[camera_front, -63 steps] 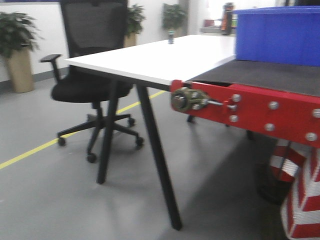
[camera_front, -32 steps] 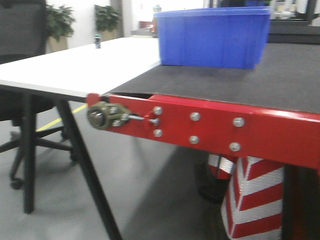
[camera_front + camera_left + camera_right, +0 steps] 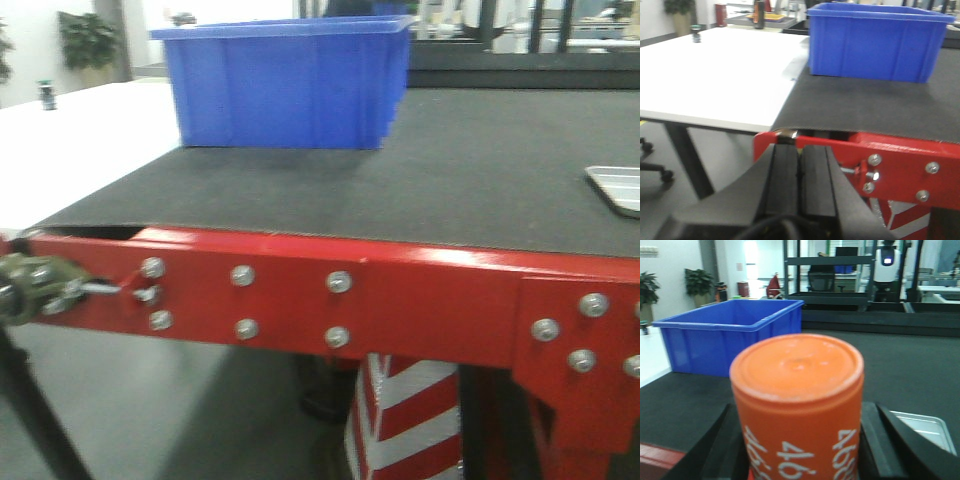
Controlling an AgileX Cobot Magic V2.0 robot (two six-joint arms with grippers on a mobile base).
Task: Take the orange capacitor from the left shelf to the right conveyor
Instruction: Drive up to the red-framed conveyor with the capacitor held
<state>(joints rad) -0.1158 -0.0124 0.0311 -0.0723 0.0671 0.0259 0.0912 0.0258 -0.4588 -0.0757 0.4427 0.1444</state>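
Orange capacitor (image 3: 797, 405): held upright in the right gripper (image 3: 799, 447), flat top toward the wrist camera, white "4680" print read on its side. It is carried near the front edge of the belt and is judged not yet set down.
Right gripper: pinched on the capacitor, with a dark finger seen at each flank.
Left gripper (image 3: 799, 182): pads pressed together with nothing between them, parked just in front of the red frame (image 3: 900, 155).
What has changed: a second ago the front view was filled by an office chair and the white table (image 3: 715, 75), with only a corner of the red frame showing. Now the right conveyor (image 3: 420, 180) is spread across the whole view. A swing of the base toward the belt is read from that.
Belt contents: a blue bin (image 3: 290, 85) is seen at the far left and a silver tray (image 3: 620, 188) at the right edge, with bare dark belt between them.
Left shelf: not seen in any current view.
Meaning for the task: pickup and carry are judged done. A reach over the frame and a release onto bare belt are left, with bin and tray to be avoided.
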